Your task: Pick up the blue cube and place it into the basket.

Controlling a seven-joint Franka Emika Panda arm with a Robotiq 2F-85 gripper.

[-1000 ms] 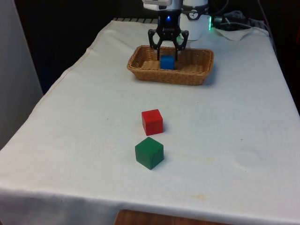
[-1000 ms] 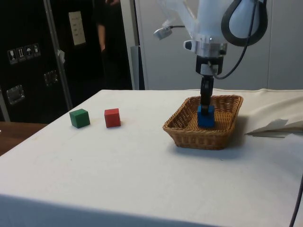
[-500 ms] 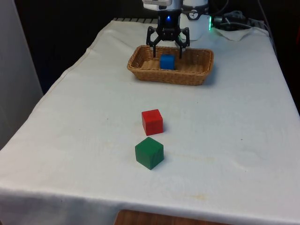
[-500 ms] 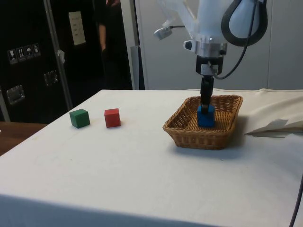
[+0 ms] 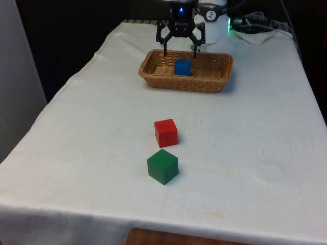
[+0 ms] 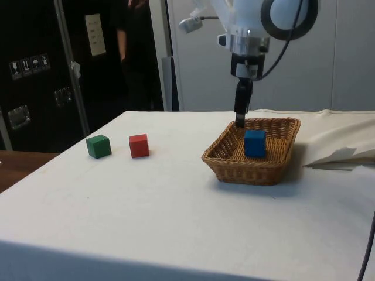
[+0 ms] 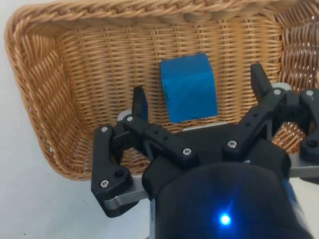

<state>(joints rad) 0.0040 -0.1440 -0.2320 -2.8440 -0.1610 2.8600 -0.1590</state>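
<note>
The tool [image 5: 180, 49] hangs above the basket [image 5: 214, 84] with its fingers [image 7: 139, 103] spread wide and nothing between them; a second ago they were down inside the basket at either side of the blue cube [image 5: 182, 67], and since then the tool has risen clear of the rim. In the side view the tool [image 6: 239, 122] now ends just above the basket's far edge [image 6: 266, 122], with the blue cube [image 6: 254, 143] below and beside it, free of the fingers. The wrist view looks straight down on the blue cube [image 7: 188, 86], which rests on the woven floor of the basket [image 7: 45, 74], between and beyond the two fingers. It has not shifted since release. Well away from the tool on the table [image 5: 255, 153], the red cube [image 5: 166, 132] and green cube [image 5: 163, 166] lie where they were.
</note>
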